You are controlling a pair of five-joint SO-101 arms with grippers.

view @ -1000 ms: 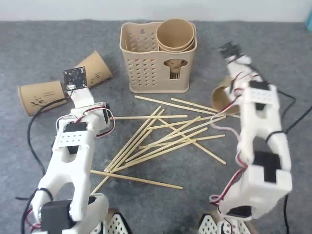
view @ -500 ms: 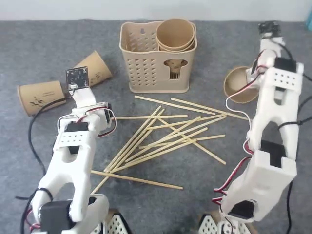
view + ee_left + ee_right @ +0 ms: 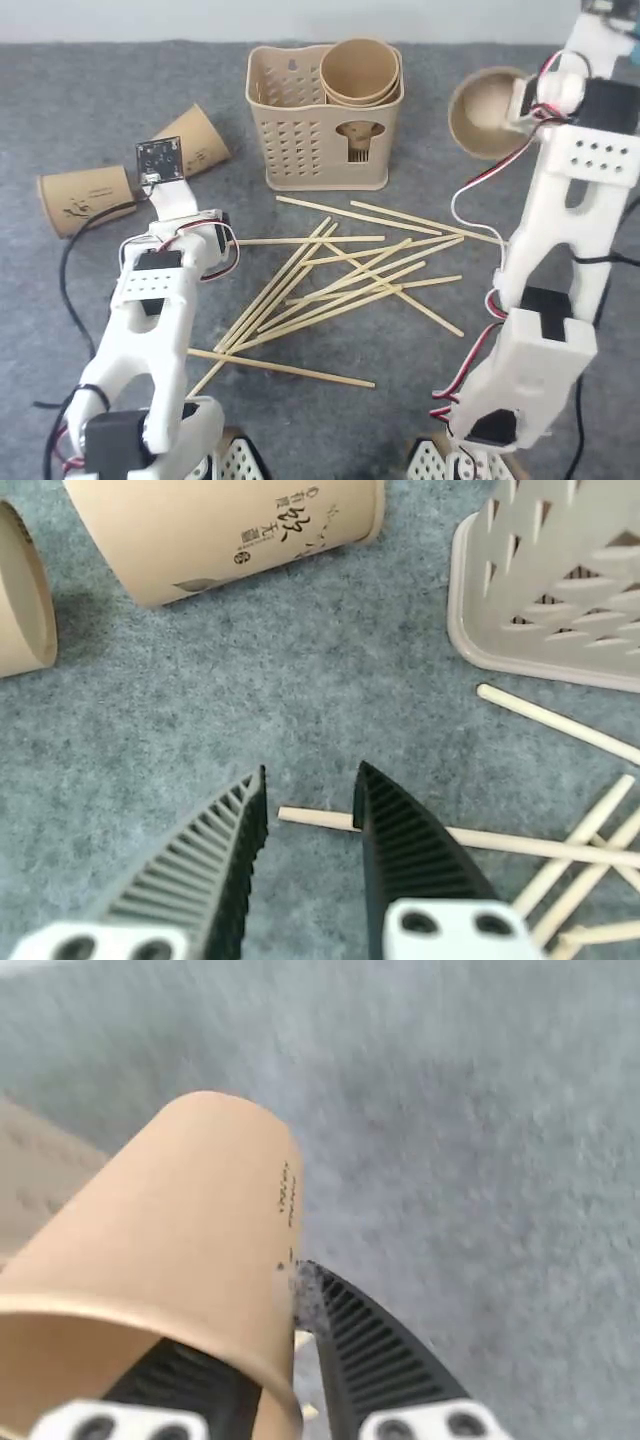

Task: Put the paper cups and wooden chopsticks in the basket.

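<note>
Right end effector (image 3: 288,1295) pinches paper cup (image 3: 487,112) by its rim near the basket (image 3: 300,150); the thin wall could buckle and the cup drop. Left end effector (image 3: 308,790) sits open over a chopstick (image 3: 300,817).

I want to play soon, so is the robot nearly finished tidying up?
Not nearly. Stacked cups sit in the basket. The right fingers hold another cup up in the air. Two cups lie on the table and the chopsticks lie scattered there; the left fingers are open over one.
</note>
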